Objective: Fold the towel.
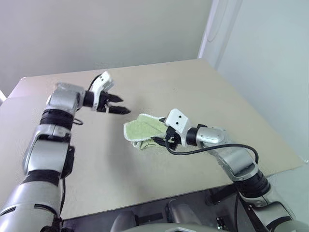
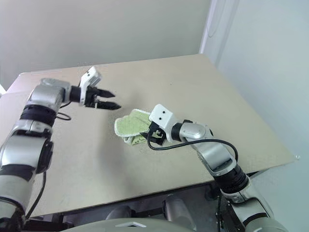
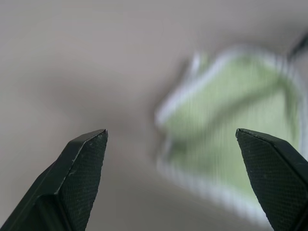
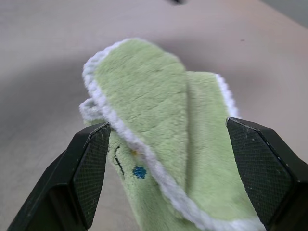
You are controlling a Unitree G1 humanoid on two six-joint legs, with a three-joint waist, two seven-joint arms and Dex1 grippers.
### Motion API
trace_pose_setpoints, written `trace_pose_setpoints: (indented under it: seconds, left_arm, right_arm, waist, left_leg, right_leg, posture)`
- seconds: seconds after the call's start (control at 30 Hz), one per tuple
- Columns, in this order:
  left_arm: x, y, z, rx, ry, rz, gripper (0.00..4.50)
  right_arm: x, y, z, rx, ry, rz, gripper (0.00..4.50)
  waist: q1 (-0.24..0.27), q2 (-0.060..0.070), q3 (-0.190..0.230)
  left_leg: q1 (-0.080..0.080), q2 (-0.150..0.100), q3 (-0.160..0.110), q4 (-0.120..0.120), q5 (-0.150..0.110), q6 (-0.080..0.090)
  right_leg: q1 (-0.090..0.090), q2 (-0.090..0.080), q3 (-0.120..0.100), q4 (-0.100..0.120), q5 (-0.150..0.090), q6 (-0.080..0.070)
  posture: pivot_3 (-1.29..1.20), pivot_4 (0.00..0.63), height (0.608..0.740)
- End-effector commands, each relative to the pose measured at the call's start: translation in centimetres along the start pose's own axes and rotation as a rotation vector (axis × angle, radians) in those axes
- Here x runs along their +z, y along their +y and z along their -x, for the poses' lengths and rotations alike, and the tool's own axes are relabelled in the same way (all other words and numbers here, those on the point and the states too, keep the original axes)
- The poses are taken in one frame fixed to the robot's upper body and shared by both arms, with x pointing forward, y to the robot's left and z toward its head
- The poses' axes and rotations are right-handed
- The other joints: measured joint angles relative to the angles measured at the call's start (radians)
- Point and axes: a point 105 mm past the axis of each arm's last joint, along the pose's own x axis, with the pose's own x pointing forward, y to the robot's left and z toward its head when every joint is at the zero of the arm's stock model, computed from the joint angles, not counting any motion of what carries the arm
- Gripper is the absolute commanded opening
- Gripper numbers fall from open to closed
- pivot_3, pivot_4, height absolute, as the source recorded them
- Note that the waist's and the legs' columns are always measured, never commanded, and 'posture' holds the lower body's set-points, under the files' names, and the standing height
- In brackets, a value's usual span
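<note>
Right claw (image 4: 166, 159): fingers (image 4: 89, 168) spread wide, one on each side of the towel (image 4: 159, 139), with the cloth lying between them; no pinch on it can be made out. Towel is light green with white edging, folded into a bunched strip, and a small dark mark shows on its lower layer. It sits near the middle of the beige tabletop (image 1: 203, 92). Left claw (image 1: 117, 105): spread wide, empty, raised over the tabletop just left of the towel, tips aimed toward it.

Left hand (image 3: 171, 180) fingers spread wide, towel (image 3: 231, 139) (blurred) beyond, table (image 3: 72, 62)
</note>
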Motion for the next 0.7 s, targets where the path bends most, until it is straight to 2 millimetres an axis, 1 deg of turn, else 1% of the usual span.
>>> trace_pose_setpoints:
  seconds: [0.03,0.13,0.27,0.33,0.43,0.47,0.5,0.53,0.67,0.7]
  left_arm:
    - [-1.0,-1.3,1.3,0.012,0.021,-0.018,4.5]
    - [-3.2,-2.5,1.3,0.022,0.058,0.013,4.5]
    - [-5.3,-3.7,0.3,0.048,0.065,0.084,4.5]
    - [-5.7,-3.8,0.0,0.064,0.066,0.096,4.5]
    - [-5.4,-4.0,-0.4,0.071,0.051,0.108,4.5]
    - [-5.3,-4.0,-0.5,0.074,0.046,0.11,4.5]
    - [-5.2,-4.0,-0.5,0.076,0.041,0.113,4.5]
    - [-5.2,-4.0,-0.6,0.079,0.038,0.115,4.5]
    - [-5.1,-4.0,-0.8,0.08,0.036,0.117,4.5]
    - [-5.1,-4.0,-0.9,0.08,0.038,0.116,4.5]
  right_arm:
    - [1.5,0.1,-0.9,0.029,-0.043,0.079,4.04]
    - [1.7,0.4,-1.4,0.053,-0.052,0.101,4.04]
    - [1.9,0.3,-2.3,0.076,-0.054,0.151,4.04]
    - [1.8,0.1,-2.6,0.072,-0.046,0.176,4.04]
    - [1.5,-0.3,-3.2,0.057,-0.03,0.213,4.04]
    - [1.4,-0.3,-3.3,0.056,-0.025,0.219,3.62]
    - [1.4,-0.2,-3.4,0.061,-0.025,0.224,3.38]
    - [1.4,-0.1,-3.5,0.063,-0.03,0.226,3.06]
    - [1.6,-0.3,-3.5,0.043,-0.04,0.216,1.59]
    - [1.6,-0.4,-3.5,0.039,-0.041,0.212,1.16]
  waist:
    - [0.002,0.0,0.0]
    - [0.005,0.0,0.0]
    - [0.004,0.0,0.0]
    - [0.004,0.0,0.0]
    - [0.002,0.0,0.0]
    - [0.002,0.0,0.0]
    - [0.002,0.0,0.0]
    - [0.001,0.0,0.0]
    - [0.0,0.0,0.0]
    - [0.001,0.0,0.0]
  left_leg:
    - [0.0,0.0,0.0,0.0,0.0,0.0]
    - [0.0,0.0,0.0,0.001,0.0,0.0]
    - [0.0,0.0,0.0,0.003,0.0,0.0]
    - [0.001,0.0,0.0,0.004,0.0,0.0]
    - [0.001,0.0,0.0,0.004,0.0,0.0]
    - [0.002,0.0,0.0,0.003,0.0,0.0]
    - [0.001,0.0,0.0,0.003,0.0,0.0]
    - [0.001,0.0,0.0,0.003,0.0,0.0]
    - [0.001,0.0,0.0,0.003,0.0,0.0]
    - [0.001,0.0,0.0,0.003,0.0,0.0]
  right_leg:
    - [0.0,0.0,0.0,0.0,0.0,0.0]
    - [0.0,0.0,0.0,0.0,0.0,-0.001]
    - [0.002,-0.001,0.0,0.001,-0.001,-0.002]
    - [0.003,-0.001,0.0,0.001,-0.001,-0.002]
    - [0.003,-0.001,-0.001,0.001,-0.001,-0.002]
    - [0.003,-0.001,-0.001,0.001,-0.001,-0.002]
    - [0.003,-0.001,-0.001,0.001,-0.001,-0.002]
    - [0.002,-0.001,-0.001,0.001,-0.001,-0.002]
    - [0.002,-0.001,-0.001,0.001,0.0,-0.001]
    - [0.002,-0.001,-0.001,0.001,0.0,-0.001]
  posture:
    - [0.0,0.0,0.74]
    - [0.0,0.0,0.74]
    - [0.0,0.0,0.74]
    - [0.0,0.0,0.74]
    - [0.0,0.0,0.74]
    - [0.0,0.0,0.74]
    - [0.0,0.0,0.74]
    - [0.0,0.0,0.74]
    - [0.0,0.0,0.74]
    - [0.0,0.0,0.74]
